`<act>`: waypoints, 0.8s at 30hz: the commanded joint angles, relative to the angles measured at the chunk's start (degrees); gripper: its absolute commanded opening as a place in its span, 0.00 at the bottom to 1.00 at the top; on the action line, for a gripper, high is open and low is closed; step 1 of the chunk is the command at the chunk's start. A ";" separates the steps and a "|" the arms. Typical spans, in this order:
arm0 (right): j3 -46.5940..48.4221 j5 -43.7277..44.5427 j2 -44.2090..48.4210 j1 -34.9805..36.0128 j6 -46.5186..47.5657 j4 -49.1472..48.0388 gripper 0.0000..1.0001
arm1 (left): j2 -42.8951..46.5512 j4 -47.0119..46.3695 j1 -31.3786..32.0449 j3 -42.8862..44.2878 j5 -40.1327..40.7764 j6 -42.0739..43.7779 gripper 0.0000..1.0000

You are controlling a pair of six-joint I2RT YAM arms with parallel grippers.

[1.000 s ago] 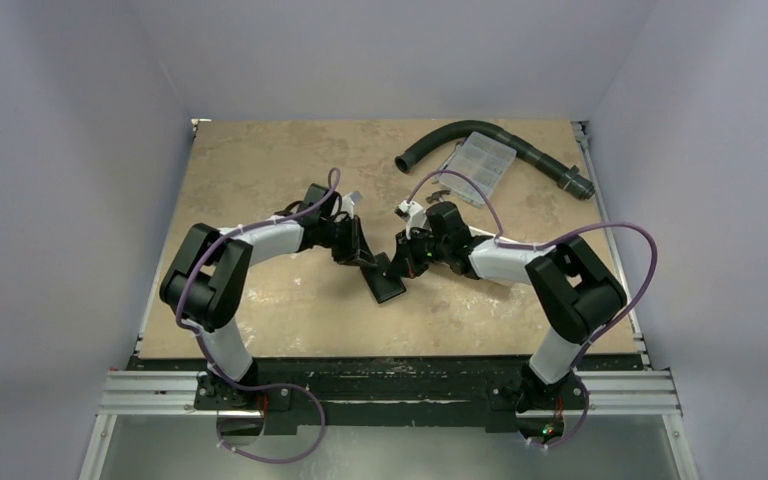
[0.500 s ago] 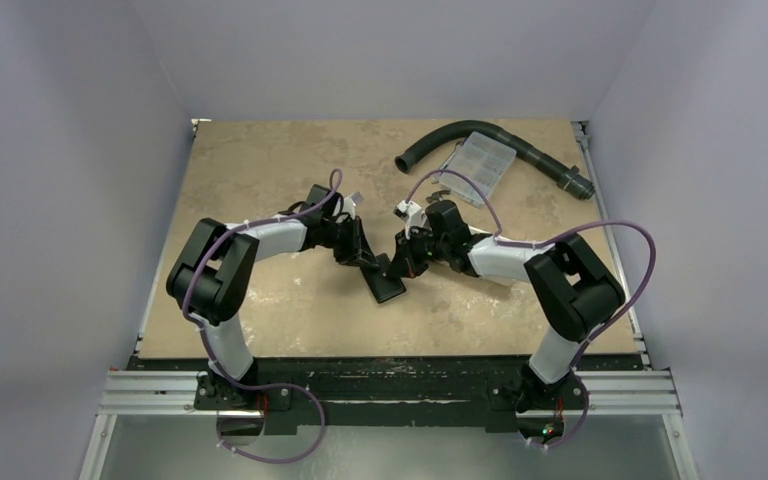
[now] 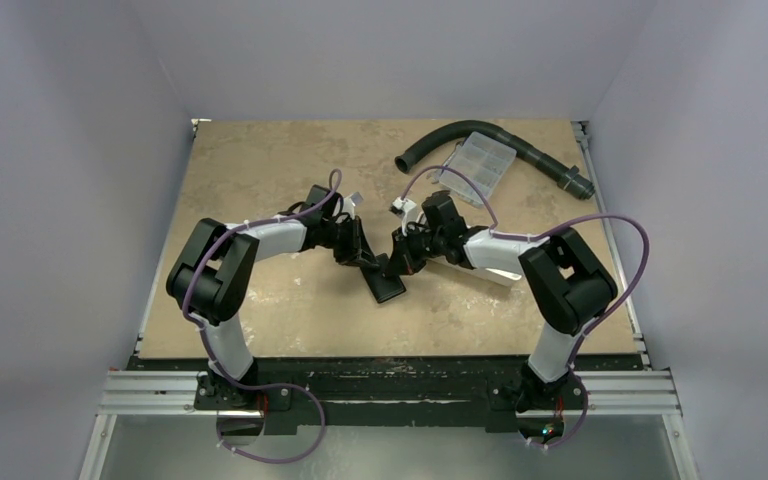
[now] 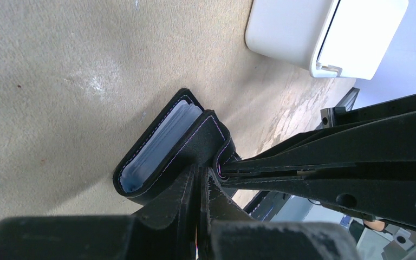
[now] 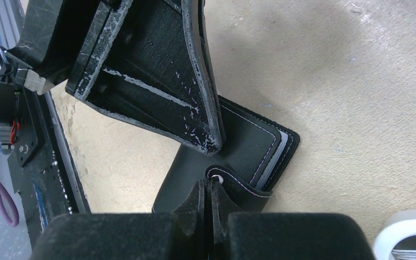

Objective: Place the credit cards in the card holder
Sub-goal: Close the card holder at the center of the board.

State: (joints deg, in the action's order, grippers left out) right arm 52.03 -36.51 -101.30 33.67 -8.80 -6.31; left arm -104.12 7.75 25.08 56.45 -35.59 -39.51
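The left hand (image 4: 198, 187) is pressed together on a cover edge of the card holder (image 4: 165, 146), and the right hand (image 5: 209, 196) pinches its snap tab (image 5: 216, 177). The card holder sits half-folded between them at mid-worktop (image 4: 59, 65). No loose cards show, so probably only snapping it shut remains.

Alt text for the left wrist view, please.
Both grippers pinch a black card holder, folded nearly shut with its pale blue-grey inside showing: the left gripper from below, the right gripper from the right. A white tray sits top right.
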 commanded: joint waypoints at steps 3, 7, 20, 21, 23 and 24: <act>2.01 0.34 -3.56 2.06 2.73 4.80 0.00 | -3.02 -0.12 1.11 -1.56 3.45 0.41 0.00; 1.64 -0.60 -3.50 2.16 1.77 5.75 0.00 | -2.90 0.01 1.11 -1.56 3.50 0.59 0.00; -0.76 -2.89 0.66 0.12 0.10 4.73 0.00 | -2.41 0.30 1.11 -1.89 3.59 1.07 0.00; -1.05 -3.26 0.81 -0.14 -0.11 4.45 0.00 | -2.41 0.34 1.11 -1.81 3.72 1.09 0.00; -1.71 -3.34 1.21 -0.54 -0.46 3.98 0.00 | -2.41 0.40 1.11 -1.86 3.70 1.25 0.00; -2.02 -3.48 1.46 -0.72 -0.70 3.64 0.00 | -2.41 0.36 1.11 -1.87 3.76 1.27 0.00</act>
State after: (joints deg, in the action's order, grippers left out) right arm 52.49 -37.56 -101.38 33.10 -8.99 -4.71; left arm -104.16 7.44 25.10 56.36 -35.62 -39.68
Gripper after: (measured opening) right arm 0.024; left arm 0.033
